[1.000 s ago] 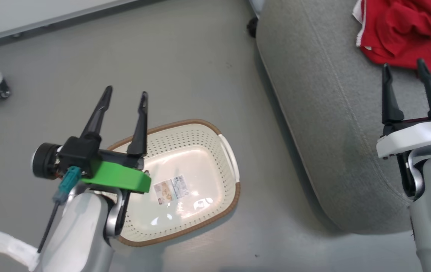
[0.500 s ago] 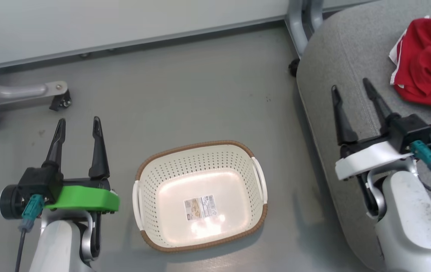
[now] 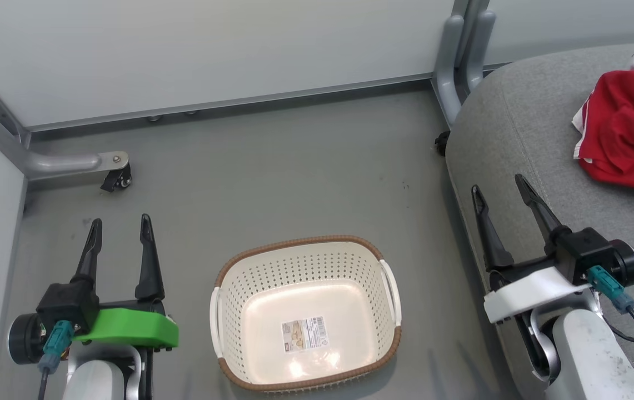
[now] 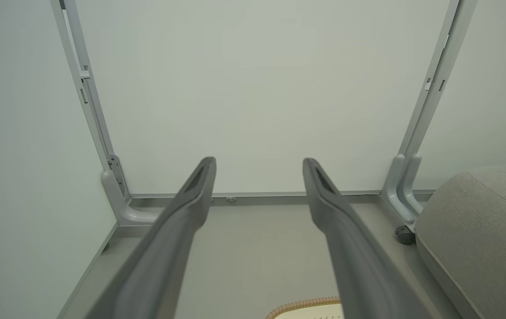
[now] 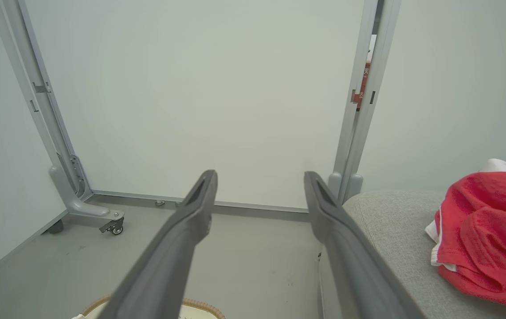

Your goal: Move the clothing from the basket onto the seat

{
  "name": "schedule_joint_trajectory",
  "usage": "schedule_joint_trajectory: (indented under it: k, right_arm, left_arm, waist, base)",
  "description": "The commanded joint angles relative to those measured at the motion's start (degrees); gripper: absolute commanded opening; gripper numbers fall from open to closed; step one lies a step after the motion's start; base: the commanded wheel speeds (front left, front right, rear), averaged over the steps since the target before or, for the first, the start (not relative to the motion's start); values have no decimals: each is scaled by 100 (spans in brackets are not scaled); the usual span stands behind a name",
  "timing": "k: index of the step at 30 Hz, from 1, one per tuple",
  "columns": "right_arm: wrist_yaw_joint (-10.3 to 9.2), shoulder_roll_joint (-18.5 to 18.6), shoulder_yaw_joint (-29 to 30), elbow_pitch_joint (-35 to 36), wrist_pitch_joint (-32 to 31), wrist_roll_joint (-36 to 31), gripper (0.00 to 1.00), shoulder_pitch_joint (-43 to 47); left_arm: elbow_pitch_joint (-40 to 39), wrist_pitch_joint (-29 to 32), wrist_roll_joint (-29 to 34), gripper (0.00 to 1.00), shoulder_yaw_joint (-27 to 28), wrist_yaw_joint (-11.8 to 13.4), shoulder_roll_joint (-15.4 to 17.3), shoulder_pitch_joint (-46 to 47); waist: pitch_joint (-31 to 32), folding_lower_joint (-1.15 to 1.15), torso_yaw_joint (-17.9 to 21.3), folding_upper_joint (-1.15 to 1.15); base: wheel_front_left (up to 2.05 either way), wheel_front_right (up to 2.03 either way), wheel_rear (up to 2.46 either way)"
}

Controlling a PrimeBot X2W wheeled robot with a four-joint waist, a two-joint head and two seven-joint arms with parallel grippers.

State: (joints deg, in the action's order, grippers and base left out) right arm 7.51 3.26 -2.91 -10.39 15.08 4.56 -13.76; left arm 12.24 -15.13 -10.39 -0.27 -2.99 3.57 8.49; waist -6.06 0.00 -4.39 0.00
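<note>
The red clothing [image 3: 628,130] with white trim lies bunched on the grey seat [image 3: 528,139] at the right, and it shows as the red clothing [image 5: 488,235] on the seat [image 5: 394,230] in the right wrist view. The cream basket [image 3: 305,311] with a brown rim stands on the floor, holding nothing but its label sticker [image 3: 304,334]. My left gripper [image 3: 119,228] is open to the basket's left, above the floor. My right gripper [image 3: 499,189] is open over the seat's left edge, apart from the clothing. Both wrist views show spread fingers [image 4: 190,199] [image 5: 195,208] with nothing between them.
Pale partition panels close the back and left, on grey metal feet [image 3: 55,164] with a caster [image 3: 116,179]. Another grey post [image 3: 461,61] rises beside the seat's back corner. Grey floor [image 3: 272,172] lies open between the basket and the wall.
The head camera has swung and tilted, so the whole scene shifted down and right. Both arms have drawn back to the view's lower corners; the basket and clothing have not moved.
</note>
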Motion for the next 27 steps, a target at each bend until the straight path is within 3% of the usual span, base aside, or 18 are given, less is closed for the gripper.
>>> schedule_joint_trajectory:
  k: [1,14,27]
  right_arm:
    - [-4,3,29,67,13,-19,100,153]
    - [-5,-29,268,351,13,110,100,874]
    - [-4,-29,218,376,13,193,100,962]
  left_arm:
    - [-1,-1,42,100,23,-9,-11,-130]
    - [-53,-1,61,100,71,-50,-56,-462]
    - [22,-1,157,100,69,-31,-66,-520]
  waist:
    - [86,0,24,0]
    - [410,0,8,0]
    - [472,0,-88,0]
  base:
    - [0,0,0]
    - [0,0,0]
    - [0,0,0]
